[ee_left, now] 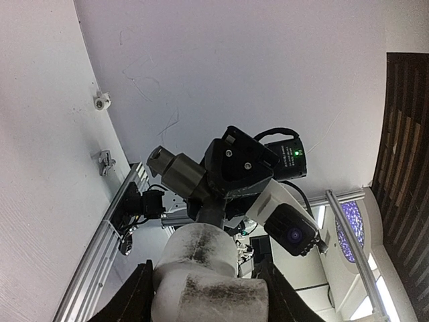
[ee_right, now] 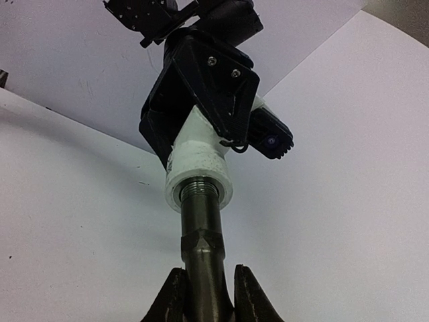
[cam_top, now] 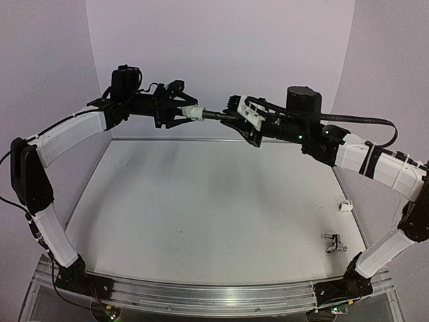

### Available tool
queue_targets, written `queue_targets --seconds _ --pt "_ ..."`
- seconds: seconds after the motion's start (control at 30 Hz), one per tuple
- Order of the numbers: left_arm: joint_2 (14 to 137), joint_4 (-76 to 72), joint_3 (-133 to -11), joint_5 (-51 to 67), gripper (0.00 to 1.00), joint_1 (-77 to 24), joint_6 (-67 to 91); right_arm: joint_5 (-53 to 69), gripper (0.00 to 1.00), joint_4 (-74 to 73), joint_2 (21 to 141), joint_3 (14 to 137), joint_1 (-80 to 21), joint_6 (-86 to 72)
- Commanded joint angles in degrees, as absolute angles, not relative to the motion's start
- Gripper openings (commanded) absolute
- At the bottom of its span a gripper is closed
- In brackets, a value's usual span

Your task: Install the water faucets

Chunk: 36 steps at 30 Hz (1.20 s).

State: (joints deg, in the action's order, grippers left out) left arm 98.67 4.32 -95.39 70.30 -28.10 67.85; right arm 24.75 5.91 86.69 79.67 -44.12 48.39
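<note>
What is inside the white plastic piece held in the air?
The threaded end of the dark tap sits in the white piece; how deep is hidden by its wall.

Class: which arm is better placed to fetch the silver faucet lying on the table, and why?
Right: the silver faucet lies near the right arm's base, far from the left arm.

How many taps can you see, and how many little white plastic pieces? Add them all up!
Taps: 2 (dark tap, silver tap)
White plastic fittings: 2 (held fitting, loose fitting)
Total: 4
</note>
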Motion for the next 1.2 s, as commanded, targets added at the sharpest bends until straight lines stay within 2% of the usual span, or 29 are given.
queue_targets --seconds 0.0,1.17 --pt "95.0 0.8 -94.7 69.9 0.0 -30.0 64.0 29.5 0.0 11.3 87.9 83.7 -45.1 43.6" --pt "93.0 0.8 -91.6 64.2 0.0 -31.4 40.3 44.1 0.0 18.1 91.9 86.0 -40.7 15.7"
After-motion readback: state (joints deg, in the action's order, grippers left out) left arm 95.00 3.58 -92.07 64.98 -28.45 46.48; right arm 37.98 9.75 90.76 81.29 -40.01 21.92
